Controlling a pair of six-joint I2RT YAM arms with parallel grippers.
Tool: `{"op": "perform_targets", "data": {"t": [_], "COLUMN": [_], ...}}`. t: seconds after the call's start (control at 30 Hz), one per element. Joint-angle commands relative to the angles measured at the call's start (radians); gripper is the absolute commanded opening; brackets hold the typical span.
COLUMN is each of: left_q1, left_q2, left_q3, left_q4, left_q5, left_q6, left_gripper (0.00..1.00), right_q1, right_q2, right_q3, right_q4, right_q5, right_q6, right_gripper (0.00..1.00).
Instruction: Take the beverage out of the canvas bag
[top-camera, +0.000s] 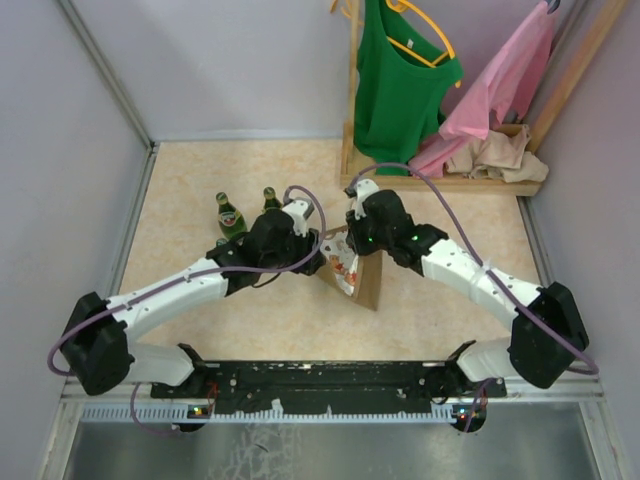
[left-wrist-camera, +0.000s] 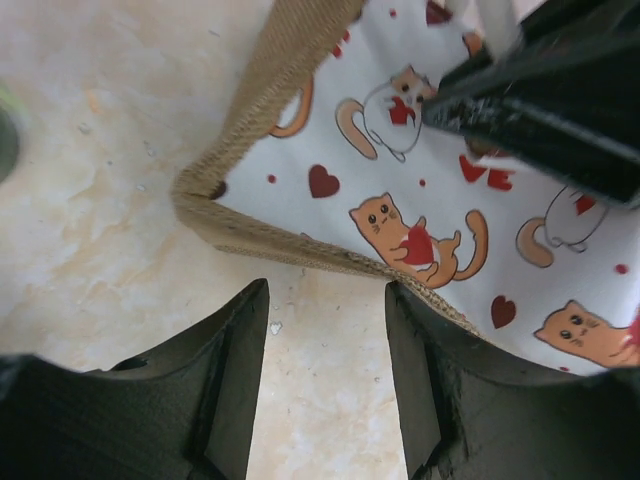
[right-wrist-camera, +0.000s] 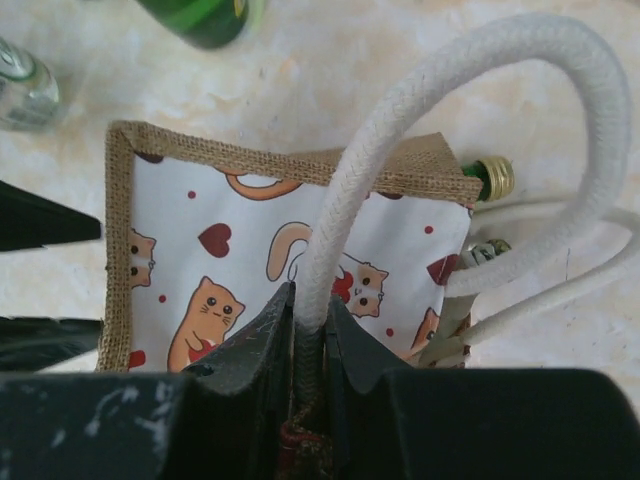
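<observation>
Beverage is peeking from the canvas bag. Right pincer is clenching a handle while left pincer is gaping; tugging may be tipping it over.

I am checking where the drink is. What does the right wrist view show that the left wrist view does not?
Only the right wrist: the right claw shut on a white rope handle, and a gold bottle cap at a corner of the canvas bag. Both: the left claw, open, at the bag's edge, and the bag's panel of cats and hearts.
</observation>
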Motion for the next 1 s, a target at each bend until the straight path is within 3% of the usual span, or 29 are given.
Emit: {"op": "perform_targets", "data": {"t": [0.0,0.17,0.23,0.4,0.67,0.97], "left_q1": [-0.001,-0.001,-0.001,0.000,-0.003,-0.008], "left_q2": [-0.067,-0.079,-0.079,-0.054,-0.021,0.038], "left_q3": [0.068,0.077,0.080,0.098,0.074,0.036], "left_q4": [-0.035,-0.064,-0.068,-0.071,-0.071,-0.024], "left_q5": [-0.073,-0.053,-0.050,-0.042,0.019,0.030], "left_q6": [0.005,-0.010,-0.011,-0.014,-0.044,-0.050], "left_gripper": [0.57,0.58,0.58,0.62,0.62,0.62], "right_q1": [0.021,0.023,0.023,0.022,0.011,-0.187], "right_q2": [-0.051,-0.081,-0.090,-0.107,-0.180,-0.251], "right_q3": [-0.027,-0.068,-0.075,-0.068,-0.057,-0.108], "right_q4": [0.035,0.035,0.033,0.023,0.024,0.054], "right_q5": [0.012,0.050,0.070,0.127,0.287,0.290], "right_q6": [0.032,0.044,0.044,0.033,0.014,0.132], "right_gripper": [0.19,0.37,0.67,0.92,0.96,0.85]}}
